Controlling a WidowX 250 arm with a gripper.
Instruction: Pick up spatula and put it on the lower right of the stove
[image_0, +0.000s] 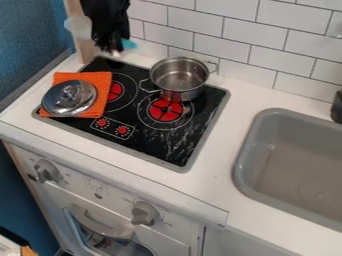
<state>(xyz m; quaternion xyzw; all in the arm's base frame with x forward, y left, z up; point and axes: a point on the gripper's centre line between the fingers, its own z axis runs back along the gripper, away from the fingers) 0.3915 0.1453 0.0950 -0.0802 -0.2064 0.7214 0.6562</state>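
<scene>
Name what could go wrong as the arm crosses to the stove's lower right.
The gripper hangs over the back left of the stove, and the pot stands toward the back right, so a low crossing might knock it. The lid lies on the cloth, so snagging the cloth could drag both.
</scene>
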